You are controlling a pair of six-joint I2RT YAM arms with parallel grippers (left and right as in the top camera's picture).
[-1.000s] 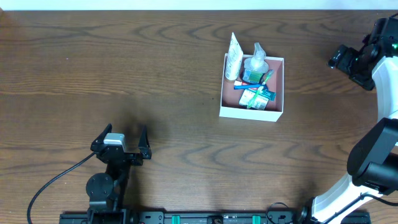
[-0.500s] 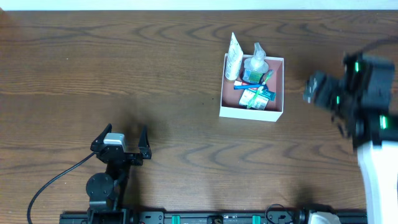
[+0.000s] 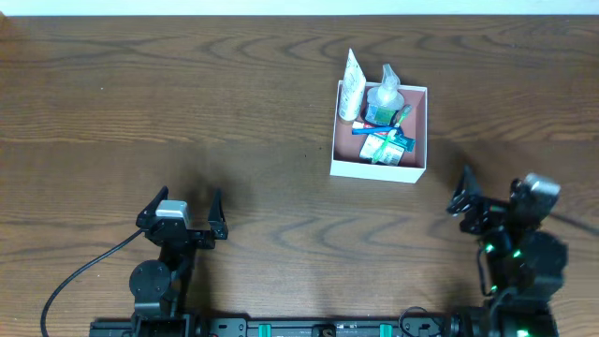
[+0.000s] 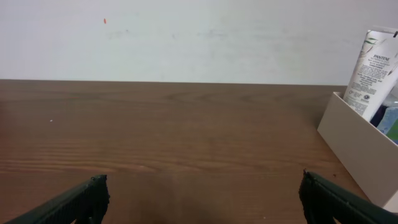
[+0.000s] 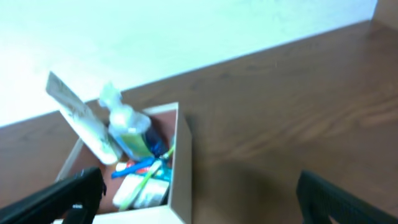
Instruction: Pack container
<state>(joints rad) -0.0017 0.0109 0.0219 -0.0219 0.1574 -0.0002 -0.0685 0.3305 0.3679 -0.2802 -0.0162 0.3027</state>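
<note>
While the dark, wood-grained table [image 3: 168,103] is stretching back to a plain white wall [image 4: 199,37], the container [image 3: 376,170] is sitting on its far right part — white outside, pink inside. A white tube [image 3: 352,86] is leaning out over its far-left corner beside a clear bottle [image 3: 385,94], with a blue toothbrush [image 3: 370,130] and a green packet [image 3: 386,145] lying inside. The left end effector [image 3: 191,195] is sitting at the near left, fingers spread wide, gripping nothing. The right end effector [image 3: 496,192] — near the container's front-right corner, apart from it — is likewise gaping and carrying nothing.
</note>
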